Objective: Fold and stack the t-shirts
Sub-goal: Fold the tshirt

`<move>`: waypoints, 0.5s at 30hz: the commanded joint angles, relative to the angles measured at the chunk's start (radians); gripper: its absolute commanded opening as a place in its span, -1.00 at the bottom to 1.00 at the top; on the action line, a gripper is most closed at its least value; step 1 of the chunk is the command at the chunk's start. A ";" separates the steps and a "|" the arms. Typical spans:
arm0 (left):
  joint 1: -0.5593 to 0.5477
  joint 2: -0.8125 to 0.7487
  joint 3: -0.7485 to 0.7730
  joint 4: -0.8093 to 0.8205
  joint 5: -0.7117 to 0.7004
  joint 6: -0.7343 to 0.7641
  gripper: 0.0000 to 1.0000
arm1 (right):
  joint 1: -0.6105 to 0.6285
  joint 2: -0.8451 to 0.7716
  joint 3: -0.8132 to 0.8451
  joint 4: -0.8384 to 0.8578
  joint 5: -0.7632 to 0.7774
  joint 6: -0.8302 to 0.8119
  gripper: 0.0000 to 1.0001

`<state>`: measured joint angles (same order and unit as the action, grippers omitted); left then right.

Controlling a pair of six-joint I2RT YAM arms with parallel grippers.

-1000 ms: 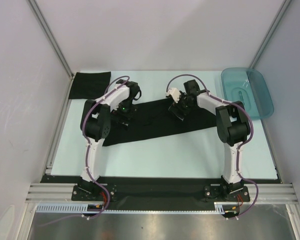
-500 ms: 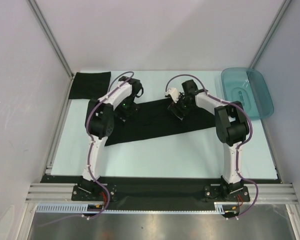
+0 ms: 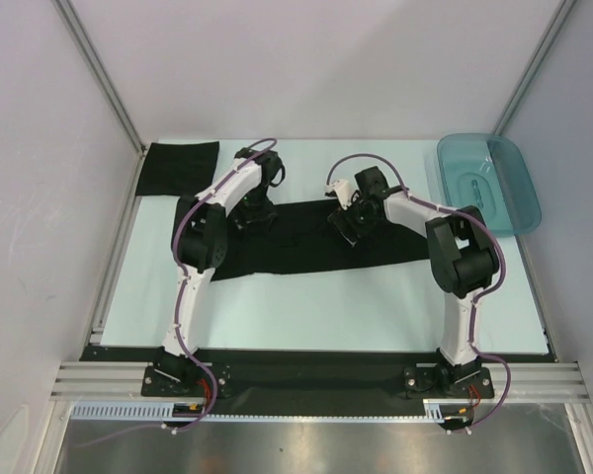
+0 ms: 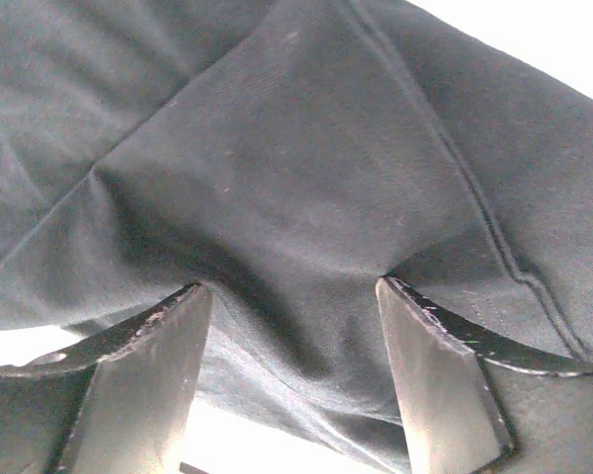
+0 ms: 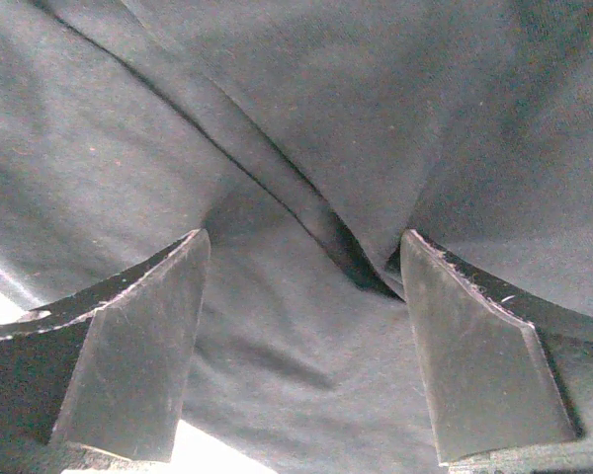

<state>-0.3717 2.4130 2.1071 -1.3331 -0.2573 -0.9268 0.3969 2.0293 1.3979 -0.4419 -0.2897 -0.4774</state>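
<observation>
Folded t-shirt (image 3: 180, 168): a flat black rectangle in the far left corner of the counter (image 3: 326, 306), close beside the left arm, well apart from the right (it reads as the start of the stack).

Left end effector (image 4: 292, 286): low over the left end of the long t-shirt, jaws wide, fingertips pressed into the cloth with a raised ridge of fabric between them. Nothing is pinched yet.

Long t-shirt (image 3: 306, 252): a black band lying left to right across the middle of the counter, its far edge under both wrists. A stitched seam runs past the left fingers.

Right end effector (image 5: 303, 237): on the same band, right of centre, jaws wide. A diagonal fold dips between the two fingers; no grip on it.

Tray (image 3: 504, 197): translucent teal, far right corner, clear of the cloth.

Handling: light, limp and non-slip, so it should sag and crease wherever it is unsupported (no stiffness to lean on).

Where to hold: probably the far edge, one pinch near each end, catching all layers of the ridge so the band lifts evenly.

Risk: taking only the top layer would likely pull the fold open.
</observation>
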 commanded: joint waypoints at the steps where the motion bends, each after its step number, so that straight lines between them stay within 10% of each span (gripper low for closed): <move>1: -0.019 0.051 -0.018 0.268 0.061 0.123 0.49 | 0.037 0.037 -0.118 -0.225 -0.066 0.167 0.63; 15: -0.039 0.005 -0.120 0.409 0.141 0.329 0.37 | 0.217 -0.136 -0.329 -0.090 -0.023 0.517 0.62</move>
<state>-0.3748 2.3978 2.0720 -1.1397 -0.1551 -0.6098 0.5236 1.8431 1.1400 -0.3252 -0.2440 -0.1291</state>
